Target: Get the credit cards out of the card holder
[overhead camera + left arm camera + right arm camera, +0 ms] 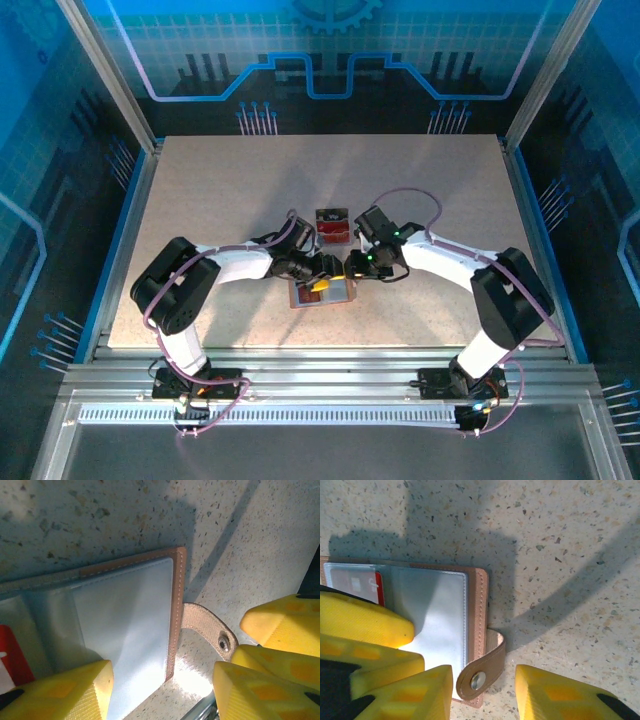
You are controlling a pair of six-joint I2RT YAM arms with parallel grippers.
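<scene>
Open card holder (440, 615) lies flat on a speckled table (560, 555). Right gripper (484, 694), jaws apart, straddles its clasp tab (479, 677). Left gripper (162, 692), also apart, crowds in alongside, partly covering a pocketed red card (359, 584). A clear tray (319, 230) sits beyond both.

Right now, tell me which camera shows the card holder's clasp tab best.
Left wrist: the clasp tab shows whole, from the card holder's edge to its snap. Right wrist shows it curled up and foreshortened. Top external leaves it too small to tell.
</scene>
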